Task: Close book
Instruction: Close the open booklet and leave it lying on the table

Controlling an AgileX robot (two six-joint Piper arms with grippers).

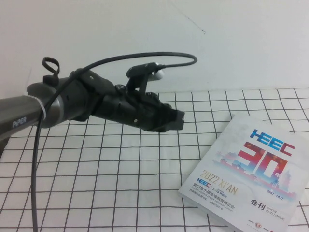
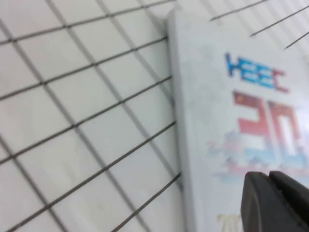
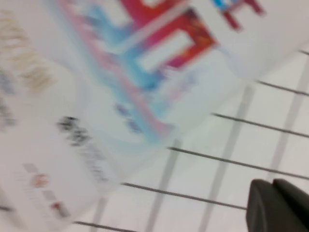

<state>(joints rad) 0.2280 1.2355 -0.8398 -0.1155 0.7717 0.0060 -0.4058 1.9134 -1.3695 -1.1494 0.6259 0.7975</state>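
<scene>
White glossy book [image 1: 246, 174] lies closed, front cover up, with "HEEC 30" in blue and red and "2022 XI'AN" in gold print. It sits flat on the near right part of the table [image 1: 96, 183], turned at an angle to the black grid lines, spine edge toward the robot's left. Table is white with a black square grid, and a plain white wall stands behind it. Left gripper [image 1: 170, 119] reaches in from the left, held above the table, to the left of the book's far corner and clear of it. In the left wrist view its fingers [image 2: 256, 203] are pressed together with nothing between them. A black cable [image 1: 120, 60] loops over that arm. Right gripper [image 3: 276, 205] shows only in its own wrist view, over bare grid just beside the book's edge, fingers pressed together and pinching nothing.
</scene>
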